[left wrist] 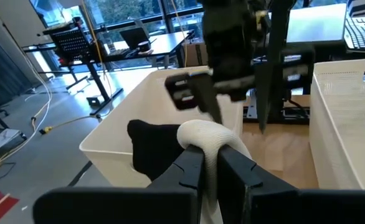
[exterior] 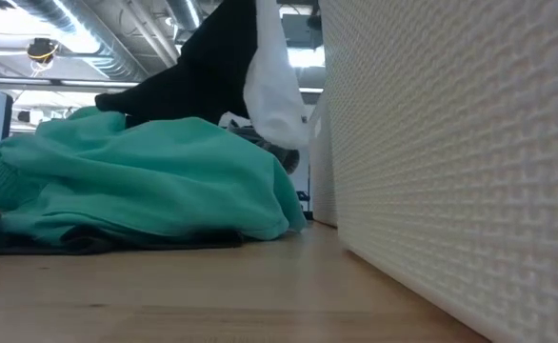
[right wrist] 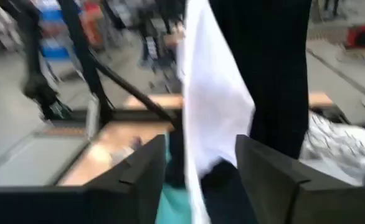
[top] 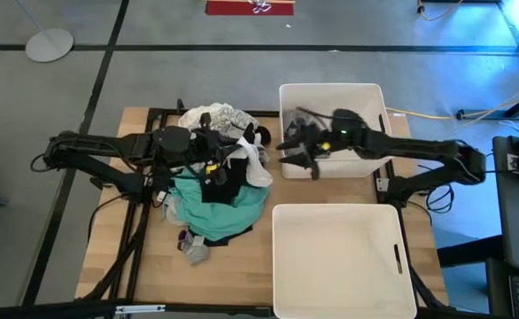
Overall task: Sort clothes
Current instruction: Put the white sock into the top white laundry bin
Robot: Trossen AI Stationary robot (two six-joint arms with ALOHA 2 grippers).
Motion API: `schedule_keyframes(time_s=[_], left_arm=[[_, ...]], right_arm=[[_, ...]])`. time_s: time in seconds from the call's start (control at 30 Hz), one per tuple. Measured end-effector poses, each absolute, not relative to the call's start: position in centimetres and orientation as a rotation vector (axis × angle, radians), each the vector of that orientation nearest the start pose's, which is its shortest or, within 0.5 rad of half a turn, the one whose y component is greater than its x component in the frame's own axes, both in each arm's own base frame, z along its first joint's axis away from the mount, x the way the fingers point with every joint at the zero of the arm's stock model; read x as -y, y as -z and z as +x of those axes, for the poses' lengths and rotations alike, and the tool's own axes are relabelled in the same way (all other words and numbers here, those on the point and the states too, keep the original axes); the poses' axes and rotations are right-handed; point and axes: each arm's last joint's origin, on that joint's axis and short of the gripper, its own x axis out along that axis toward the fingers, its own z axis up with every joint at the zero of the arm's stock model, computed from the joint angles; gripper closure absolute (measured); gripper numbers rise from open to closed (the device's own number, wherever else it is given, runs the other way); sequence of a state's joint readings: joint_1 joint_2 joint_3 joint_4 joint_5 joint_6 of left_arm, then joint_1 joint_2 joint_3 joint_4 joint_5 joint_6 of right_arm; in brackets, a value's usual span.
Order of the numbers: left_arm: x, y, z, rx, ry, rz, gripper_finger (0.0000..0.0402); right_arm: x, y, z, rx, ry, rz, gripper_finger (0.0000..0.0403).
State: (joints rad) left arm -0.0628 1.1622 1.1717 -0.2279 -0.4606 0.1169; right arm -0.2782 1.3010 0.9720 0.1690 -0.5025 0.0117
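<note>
Sorting has barely begun: the left hand (left wrist: pixel 210 171) grasps a white garment (left wrist: pixel 208 135); the right hand (right wrist: pixel 201 165) gapes; the pile (top: pixel 217 199) remains on the bench (top: pixel 118 257).

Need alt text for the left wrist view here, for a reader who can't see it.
The left gripper is shut on a white garment, with a black garment bunched beside it. Just ahead, the right gripper hangs open over a white bin; a second white bin stands alongside.
</note>
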Motion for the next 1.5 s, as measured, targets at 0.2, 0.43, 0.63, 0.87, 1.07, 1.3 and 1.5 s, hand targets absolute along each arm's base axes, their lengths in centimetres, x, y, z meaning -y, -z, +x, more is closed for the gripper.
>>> schedule_keyframes(time_s=[0.2,0.43,0.63,0.87,1.07,1.3,1.5], left_arm=[[0.3,-38.8,25.1,-0.235,-0.384,0.172,0.0380],[0.3,-38.8,25.1,-0.235,-0.383,0.175,0.0380],[0.3,-38.8,25.1,-0.233,-0.382,0.184,0.0380],[0.3,-38.8,25.1,-0.233,-0.382,0.185,0.0380],[0.3,-38.7,25.1,-0.245,-0.381,0.188,0.0380],[0.3,-37.8,24.8,-0.341,-0.376,0.186,0.0380],[0.3,-37.0,24.5,-0.419,-0.382,0.146,0.0380]], right_arm=[[4.8,-31.4,31.5,-0.207,-0.290,-0.008,0.0176],[3.5,-31.2,33.4,-0.223,-0.142,-0.093,0.0188],[2.1,-30.7,34.6,-0.197,-0.196,-0.113,0.0217],[1.9,-30.5,34.8,-0.212,-0.083,-0.239,0.0326],[2.1,-30.8,34.6,-0.213,-0.013,-0.304,0.0389],[2.1,-34.2,32.0,-0.136,0.071,-0.364,0.0392],[2.2,-37.9,28.3,-0.055,0.176,-0.430,0.0390]])
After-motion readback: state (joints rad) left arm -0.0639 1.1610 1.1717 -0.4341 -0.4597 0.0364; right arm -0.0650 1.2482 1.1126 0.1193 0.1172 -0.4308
